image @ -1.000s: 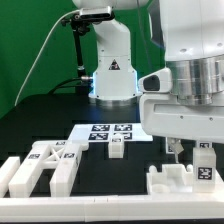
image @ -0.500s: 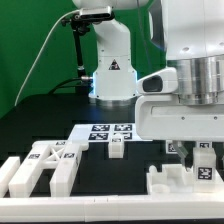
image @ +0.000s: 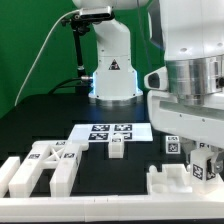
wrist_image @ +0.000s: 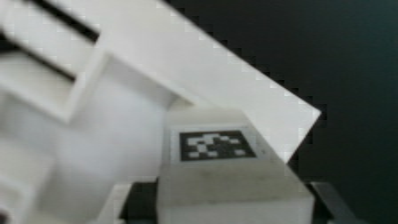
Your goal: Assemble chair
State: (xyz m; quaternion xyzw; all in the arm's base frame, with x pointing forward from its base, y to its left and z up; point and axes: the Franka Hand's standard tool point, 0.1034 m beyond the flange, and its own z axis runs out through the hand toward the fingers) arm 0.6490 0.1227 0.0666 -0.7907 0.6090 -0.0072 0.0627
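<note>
My gripper [image: 198,162] hangs at the exterior view's right, just above a blocky white chair part [image: 168,181] near the front edge. It is shut on a white tagged chair block [image: 197,170]; a second tag [image: 172,146] shows beside it. In the wrist view the block [wrist_image: 217,150] with its tag sits between the fingers [wrist_image: 143,206] of my gripper [wrist_image: 228,208], with white part surfaces [wrist_image: 160,70] beyond it. Several more white chair parts [image: 42,166] lie at the front left, and a small cube [image: 116,149] stands in the middle.
The marker board [image: 108,132] lies flat on the black table behind the small cube. The arm's base [image: 112,70] stands at the back centre with a cable to its left. A white border rail [image: 60,200] runs along the front.
My gripper has closed on the block. A tag at its left side has come into fuller sight.
</note>
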